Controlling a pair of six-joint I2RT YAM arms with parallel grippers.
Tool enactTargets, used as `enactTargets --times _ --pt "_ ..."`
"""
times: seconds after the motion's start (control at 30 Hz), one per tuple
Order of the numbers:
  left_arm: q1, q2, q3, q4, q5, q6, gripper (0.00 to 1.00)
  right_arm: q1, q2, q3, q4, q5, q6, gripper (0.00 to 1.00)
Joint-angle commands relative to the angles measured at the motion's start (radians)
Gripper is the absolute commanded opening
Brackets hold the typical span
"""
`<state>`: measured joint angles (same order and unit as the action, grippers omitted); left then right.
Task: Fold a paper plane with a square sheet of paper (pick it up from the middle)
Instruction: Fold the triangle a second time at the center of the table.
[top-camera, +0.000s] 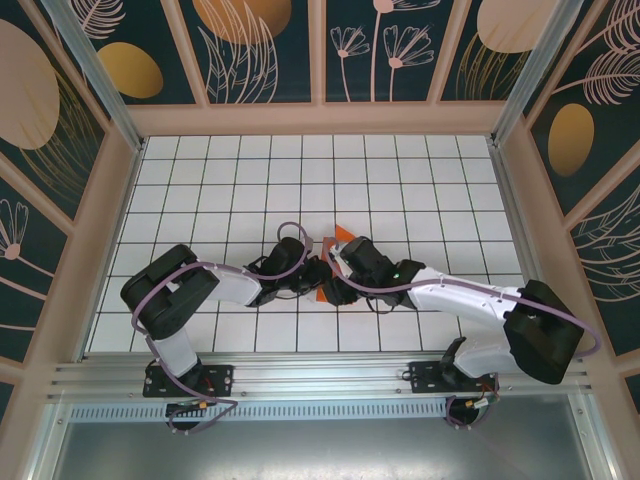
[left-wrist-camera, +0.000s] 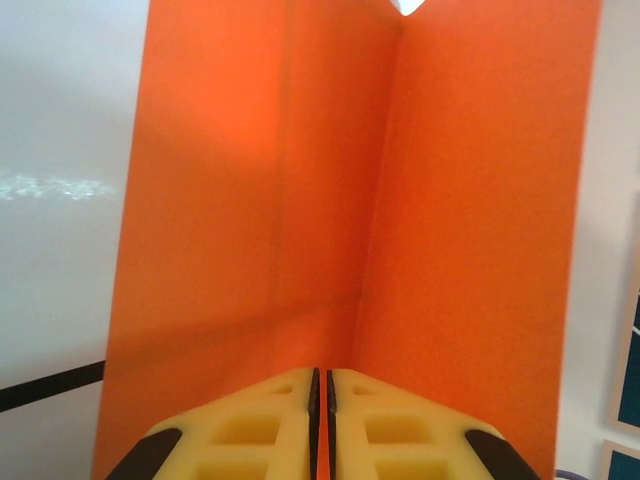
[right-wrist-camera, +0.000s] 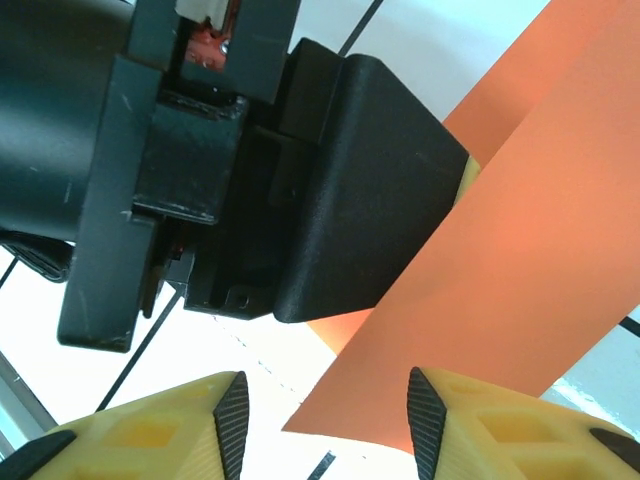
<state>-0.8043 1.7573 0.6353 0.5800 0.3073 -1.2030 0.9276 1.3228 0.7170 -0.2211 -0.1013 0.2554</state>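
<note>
Left wrist view: your left hand (left-wrist-camera: 321, 385) is slightly open by the square sheet of paper (left-wrist-camera: 440, 200) at its centre crease, where the orange sheet stands up in a V, probably to steady it for folding. Your right hand (right-wrist-camera: 328, 420) is released, with a free edge of the sheet in the gap between its fingers (right-wrist-camera: 140, 440). From above, both hands meet mid-desk (top-camera: 220, 170), with open room on every side.

Fig. Enclosed work cell, seen from above.
White grid-tile floor (top-camera: 250, 170); dark teal wall panels (top-camera: 255, 50) w/ gold & cream plant motifs; beige frame (top-camera: 320, 118); alu. rail (top-camera: 320, 372) at near edge; even light.
</note>
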Motion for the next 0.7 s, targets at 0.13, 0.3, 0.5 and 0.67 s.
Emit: enactTargets --times 0.13,0.3,0.5,0.67 --pt "-0.002 0.001 0.02 0.056 0.023 -0.023 0.15 0.004 0.008 -0.022 -0.007 0.092 -0.01 0.44" --pt "-0.001 0.0 0.018 0.064 0.032 -0.029 0.14 0.004 -0.014 -0.041 0.012 0.131 -0.006 0.43" --pt "-0.003 0.002 0.025 0.064 0.042 -0.031 0.14 0.004 -0.019 -0.041 0.02 0.133 -0.002 0.43" --pt "-0.002 -0.006 0.023 0.062 0.04 -0.031 0.14 0.002 -0.028 -0.048 0.021 0.134 0.007 0.38"
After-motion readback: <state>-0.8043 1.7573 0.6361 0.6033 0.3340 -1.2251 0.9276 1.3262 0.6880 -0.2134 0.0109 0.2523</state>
